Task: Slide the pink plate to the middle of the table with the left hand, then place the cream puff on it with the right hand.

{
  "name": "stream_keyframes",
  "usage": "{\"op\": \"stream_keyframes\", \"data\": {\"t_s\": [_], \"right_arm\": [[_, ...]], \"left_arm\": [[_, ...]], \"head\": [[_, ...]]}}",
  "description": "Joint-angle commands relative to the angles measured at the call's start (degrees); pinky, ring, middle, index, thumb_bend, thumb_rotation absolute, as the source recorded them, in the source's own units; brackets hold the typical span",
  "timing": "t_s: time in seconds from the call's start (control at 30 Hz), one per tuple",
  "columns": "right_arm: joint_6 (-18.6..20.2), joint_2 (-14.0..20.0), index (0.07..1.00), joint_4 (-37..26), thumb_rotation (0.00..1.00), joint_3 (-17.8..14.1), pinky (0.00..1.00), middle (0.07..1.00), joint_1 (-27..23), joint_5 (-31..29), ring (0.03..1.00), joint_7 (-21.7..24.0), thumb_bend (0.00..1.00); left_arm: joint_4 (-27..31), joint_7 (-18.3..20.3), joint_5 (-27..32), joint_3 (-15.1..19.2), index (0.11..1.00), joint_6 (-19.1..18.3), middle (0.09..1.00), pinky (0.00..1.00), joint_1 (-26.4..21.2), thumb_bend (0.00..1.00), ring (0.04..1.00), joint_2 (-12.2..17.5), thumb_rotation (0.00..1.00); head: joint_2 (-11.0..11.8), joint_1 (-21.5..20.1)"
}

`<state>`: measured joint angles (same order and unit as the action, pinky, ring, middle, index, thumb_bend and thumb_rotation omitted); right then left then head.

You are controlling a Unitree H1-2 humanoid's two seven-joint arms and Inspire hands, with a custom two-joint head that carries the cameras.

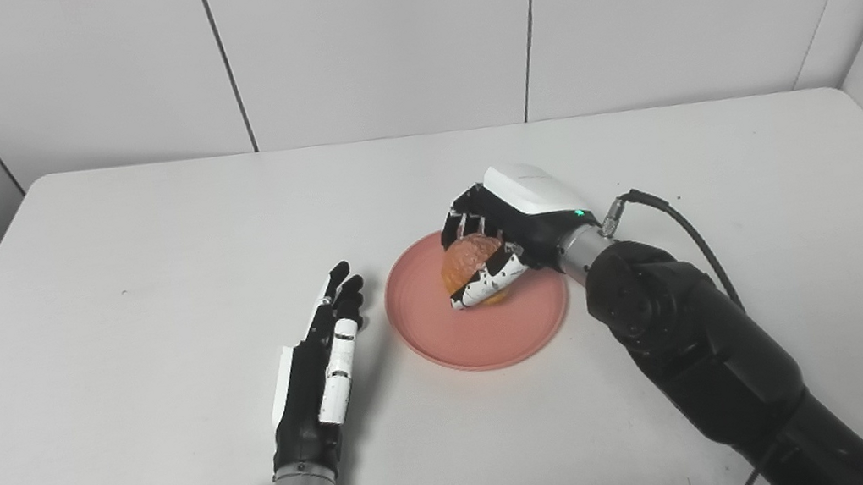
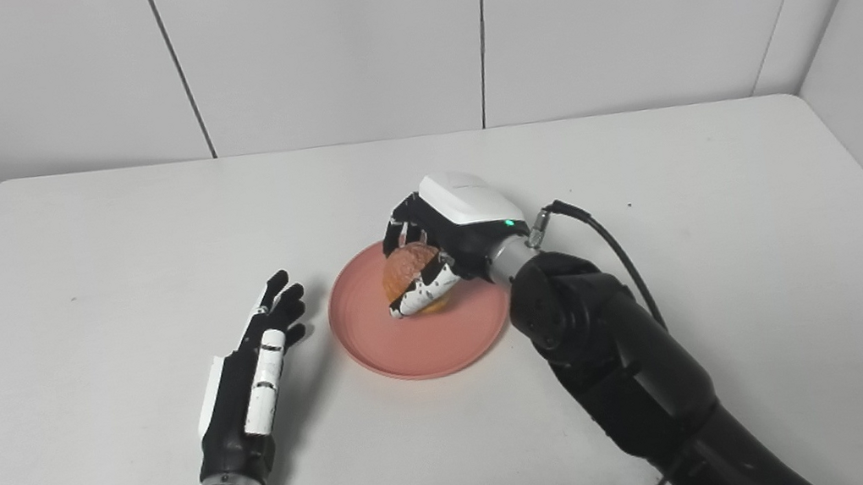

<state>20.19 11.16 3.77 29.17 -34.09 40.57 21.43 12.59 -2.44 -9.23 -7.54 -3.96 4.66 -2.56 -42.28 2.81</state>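
The pink plate [image 1: 455, 342] lies near the middle of the white table. Over its centre my right hand [image 1: 510, 226] is shut on the golden-brown cream puff [image 1: 466, 259], fingers on its far side and thumb on its near side. The puff's bottom sits at or just above the plate; I cannot tell if it touches. My left hand [image 1: 320, 353] is held open and edge-down above the table just left of the plate, fingertips pointing away, apart from the rim.
The white table [image 1: 143, 260] is bordered by white wall panels at the back and on both sides. A black cable [image 1: 686, 226] runs from my right wrist across the table's right part.
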Motion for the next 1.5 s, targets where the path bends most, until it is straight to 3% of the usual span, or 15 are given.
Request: {"op": "stream_keyframes", "data": {"t_s": [0.0,0.43,0.7,0.87,0.97,1.0,1.03,1.17,1.47], "right_arm": [[-3.17,-0.69,0.489,0.10,0.14,-0.41,0.33,0.478,-2.23,0.67,0.405,-2.70,0.50],[-4.63,-1.84,0.490,4.86,0.14,1.05,0.29,0.471,-1.15,2.76,0.381,-5.87,0.50],[-4.06,-1.22,0.492,3.52,0.15,2.05,0.30,0.499,-0.53,5.07,0.394,-5.71,0.50],[-4.15,-0.42,0.493,2.02,0.16,3.00,0.42,0.631,-0.79,7.13,0.546,-5.10,0.51],[-3.13,-0.37,0.496,0.76,0.16,2.94,0.40,0.705,-0.89,7.55,0.550,-3.91,0.51],[-2.73,-0.36,0.535,0.41,0.21,2.94,0.40,0.730,-0.96,7.72,0.556,-3.37,0.55],[-2.51,-0.37,0.628,0.19,0.32,2.90,0.40,0.747,-0.99,7.90,0.564,-2.99,0.64],[-2.24,0.00,0.732,-2.13,0.45,2.45,0.40,0.771,-1.07,8.57,0.578,-1.01,0.73],[-0.93,1.03,0.881,-8.16,0.61,1.07,0.53,0.866,-1.13,9.30,0.769,5.43,0.80]], "left_arm": [[1.60,-0.74,-0.35,-0.01,0.903,-0.04,0.911,0.89,0.96,0.49,0.914,-1.39,1.00],[2.42,-0.54,0.28,0.18,0.902,-1.70,0.913,0.90,0.77,0.49,0.916,-1.72,1.00],[2.45,-0.44,0.44,0.17,0.900,-1.92,0.912,0.89,0.63,0.49,0.914,-1.62,1.00],[2.17,-0.43,0.57,0.16,0.900,-1.31,0.910,0.89,0.62,0.49,0.913,-1.56,1.00],[2.19,-0.52,0.16,0.12,0.898,-1.88,0.910,0.89,0.61,0.50,0.910,-1.53,1.00],[2.21,-0.53,0.07,0.12,0.899,-2.01,0.910,0.89,0.62,0.50,0.911,-1.50,1.00],[2.22,-0.52,0.04,0.12,0.900,-2.05,0.911,0.89,0.62,0.51,0.912,-1.49,1.00],[2.02,-0.44,0.78,0.28,0.901,-1.32,0.911,0.89,0.66,0.50,0.912,-1.57,1.00],[1.53,-0.50,1.23,0.53,0.897,-0.69,0.907,0.88,0.66,0.51,0.903,-1.47,1.00]], "head": [[-0.17,0.09],[-0.60,0.04],[-0.63,-0.11],[-0.61,-0.13],[-0.60,-0.13],[-0.59,-0.12],[-0.59,-0.12],[-0.55,-0.21],[-0.52,-0.45]]}}
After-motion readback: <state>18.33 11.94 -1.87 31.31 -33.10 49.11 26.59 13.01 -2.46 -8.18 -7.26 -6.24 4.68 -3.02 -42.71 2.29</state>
